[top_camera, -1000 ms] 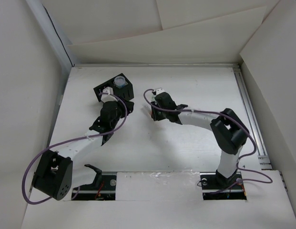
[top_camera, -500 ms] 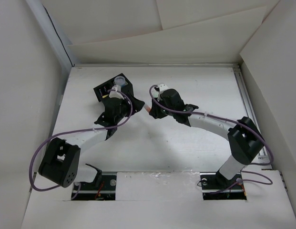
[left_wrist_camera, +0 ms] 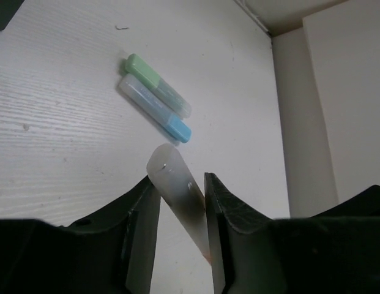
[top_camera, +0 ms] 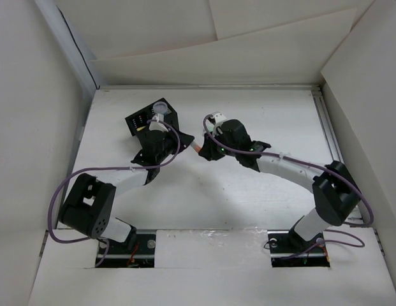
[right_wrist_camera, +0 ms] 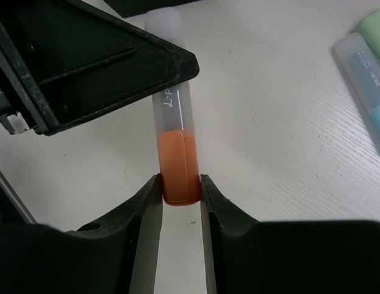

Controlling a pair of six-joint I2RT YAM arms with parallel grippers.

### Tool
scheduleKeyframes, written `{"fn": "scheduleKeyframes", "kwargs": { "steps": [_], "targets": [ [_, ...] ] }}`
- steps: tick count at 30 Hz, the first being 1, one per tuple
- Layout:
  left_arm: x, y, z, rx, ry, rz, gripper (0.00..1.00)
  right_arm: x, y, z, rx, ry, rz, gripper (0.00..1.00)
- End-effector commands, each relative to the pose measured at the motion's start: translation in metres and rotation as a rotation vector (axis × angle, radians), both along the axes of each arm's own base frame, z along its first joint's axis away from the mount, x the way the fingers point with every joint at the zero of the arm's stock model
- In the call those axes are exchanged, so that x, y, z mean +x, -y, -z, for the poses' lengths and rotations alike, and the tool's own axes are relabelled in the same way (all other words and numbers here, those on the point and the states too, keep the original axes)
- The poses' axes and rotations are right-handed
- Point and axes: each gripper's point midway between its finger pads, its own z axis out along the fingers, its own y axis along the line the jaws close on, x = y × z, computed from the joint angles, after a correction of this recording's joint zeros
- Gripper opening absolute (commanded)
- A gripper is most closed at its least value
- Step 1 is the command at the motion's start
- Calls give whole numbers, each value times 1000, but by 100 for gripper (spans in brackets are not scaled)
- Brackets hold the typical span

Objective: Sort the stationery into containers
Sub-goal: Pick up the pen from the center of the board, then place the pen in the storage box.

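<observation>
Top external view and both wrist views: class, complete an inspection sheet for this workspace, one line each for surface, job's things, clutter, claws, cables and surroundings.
Surface: white flat table, no damage seen.
Job's things: black slotted plastic organiser box holds a bluish-white round roll; green-capped bar and blue-ended bar lie side by side on the table; orange bar with a translucent cap is gripped.
Clutter: nothing seen.
Claws: right claw shut on the bar's orange end; left claw shut on what looks like the same bar's pale cap.
Cables: purple cables loop along both arms.
Surroundings: white panel walls.
</observation>
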Motion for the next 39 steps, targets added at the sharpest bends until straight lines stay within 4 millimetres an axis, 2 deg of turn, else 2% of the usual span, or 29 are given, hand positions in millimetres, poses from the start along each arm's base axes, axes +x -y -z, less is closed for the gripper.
{"fn": "scheduleKeyframes", "kwargs": {
  "steps": [1, 5, 7, 8, 11, 12, 13, 14, 17, 18, 19, 20, 21, 22, 24, 27, 28, 29, 30, 32, 34, 35, 36, 39],
  "targets": [
    [12, 7, -38, -61, 100, 7, 26, 3, -11, -33, 94, 71, -25, 8],
    [13, 5, -38, -59, 102, -4, 8, 1, -12, -33, 98, 67, -35, 8],
    [13, 3, -42, -58, 105, -13, 4, 1, -12, -33, 98, 67, -35, 13],
    [13, 0, -41, -50, 97, -27, 3, -1, -11, -29, 92, 60, -35, 23],
    [14, -11, -52, -16, 128, -75, 2, -1, -11, -29, 98, 53, -30, 40],
    [15, -15, -53, 4, 120, -92, 2, -2, -10, -36, 108, 64, -31, 49],
    [17, -17, -60, 3, 130, -109, 2, 1, -7, -40, 114, 71, -22, 54],
    [22, -33, -67, 19, 150, -161, 2, -1, -5, -39, 112, 69, -22, 57],
    [32, -58, -94, 52, 200, -275, 2, -2, 3, -55, 136, 99, -12, 66],
    [37, -73, -90, 106, 180, -326, 2, -3, 6, -55, 133, 104, 1, 67],
    [42, -81, -111, 109, 213, -378, 2, -6, 8, -59, 145, 105, 4, 67],
    [46, -89, -116, 129, 223, -420, 2, -1, 13, -59, 142, 109, 23, 69],
    [48, -106, -127, 151, 242, -512, 2, -2, 14, -65, 150, 118, 23, 69],
    [51, -113, -140, 149, 255, -555, 2, -2, 15, -60, 145, 106, 36, 69],
    [57, -135, -150, 202, 271, -665, 2, -2, 15, -62, 151, 113, 36, 69],
    [63, -155, -164, 292, 261, -768, 2, 1, 17, -62, 156, 107, 49, 69],
    [66, -163, -160, 325, 247, -796, 2, 2, 18, -62, 153, 110, 57, 69],
    [65, -168, -165, 345, 241, -819, 2, 1, 19, -57, 147, 103, 57, 69],
    [67, -177, -157, 370, 219, -845, 2, 0, 19, -61, 158, 103, 61, 69],
    [69, -201, -155, 378, 201, -894, 2, 1, 21, -57, 150, 99, 69, 69],
    [78, -211, -139, 361, 167, -870, 0, 4, 25, -57, 149, 100, 80, 69],
    [77, -231, -130, 363, 136, -904, 0, 4, 24, -57, 154, 94, 84, 69],
    [79, -236, -121, 364, 108, -909, 0, 4, 24, -57, 154, 94, 84, 69],
    [81, -242, -109, 404, 84, -934, 0, 4, 24, -57, 154, 94, 84, 69]
  ]
}}
